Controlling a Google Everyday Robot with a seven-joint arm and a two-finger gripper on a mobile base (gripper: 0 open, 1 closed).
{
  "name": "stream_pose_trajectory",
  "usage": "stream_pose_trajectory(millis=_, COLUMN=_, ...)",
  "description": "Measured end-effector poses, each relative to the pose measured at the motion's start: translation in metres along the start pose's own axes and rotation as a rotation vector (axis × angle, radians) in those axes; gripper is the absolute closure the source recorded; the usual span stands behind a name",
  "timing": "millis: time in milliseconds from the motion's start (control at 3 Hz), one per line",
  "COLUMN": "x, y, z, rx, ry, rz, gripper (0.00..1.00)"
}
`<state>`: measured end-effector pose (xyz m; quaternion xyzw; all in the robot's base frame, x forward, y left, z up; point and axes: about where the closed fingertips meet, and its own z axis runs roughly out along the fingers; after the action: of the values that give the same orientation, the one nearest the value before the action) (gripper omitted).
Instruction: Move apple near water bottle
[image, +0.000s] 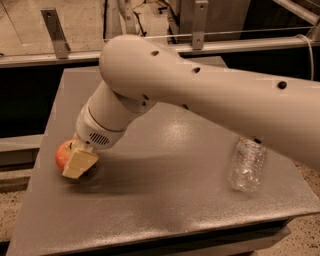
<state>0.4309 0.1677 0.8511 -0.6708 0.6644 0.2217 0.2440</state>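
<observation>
The red-orange apple (64, 154) sits near the left edge of the grey table (165, 200), partly hidden by my gripper. My gripper (78, 163) has come down over the apple's right side, with one cream finger (79, 163) showing in front of it. The clear crinkled water bottle (246, 165) lies on the table's right side, far from the apple. My large white arm (200, 95) reaches from the right across the table's middle.
The table's left edge lies just beside the apple. A metal rail with upright posts (55, 32) runs behind the table. The floor shows to the lower left.
</observation>
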Motion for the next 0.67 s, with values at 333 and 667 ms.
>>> stream_pose_trajectory(millis=333, x=0.004, y=-0.006, z=-0.013, rx=0.013, ry=-0.008, rz=0.023, gripper=0.85)
stream_pose_trajectory(millis=667, x=0.032, y=-0.033, z=-0.066, rx=0.092, ry=0.013, rz=0.030, gripper=1.00)
